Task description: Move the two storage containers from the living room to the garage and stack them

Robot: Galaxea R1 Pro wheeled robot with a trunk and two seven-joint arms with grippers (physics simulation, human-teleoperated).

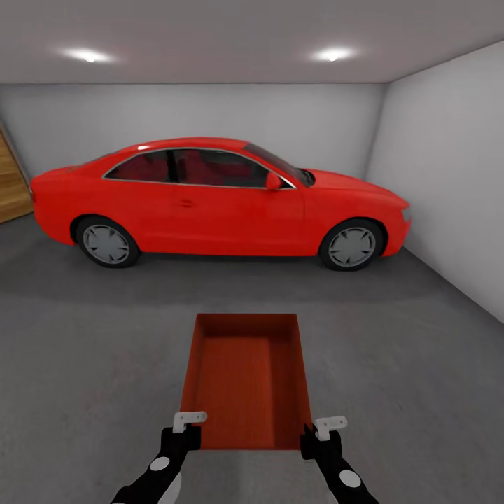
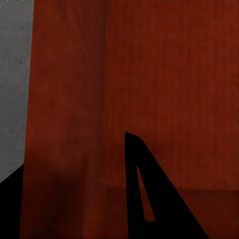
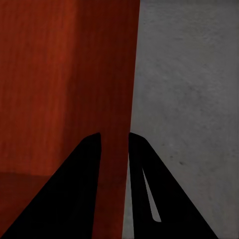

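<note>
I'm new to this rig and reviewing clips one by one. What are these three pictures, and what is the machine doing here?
These are simulator renders of a two-armed wheeled robot. The large picture is from its head camera, looking over a grey garage floor toward a red car. The other two come from cameras near each gripper. The left gripper and right gripper each clamp a side wall of one open orange-red storage container, carried in front. The right wrist view shows fingers straddling that wall.

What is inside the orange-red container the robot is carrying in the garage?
Nothing visible: the storage container shows a bare ribbed bottom. The left gripper and right gripper hold its near corners. The floor beneath it is covered.
</note>
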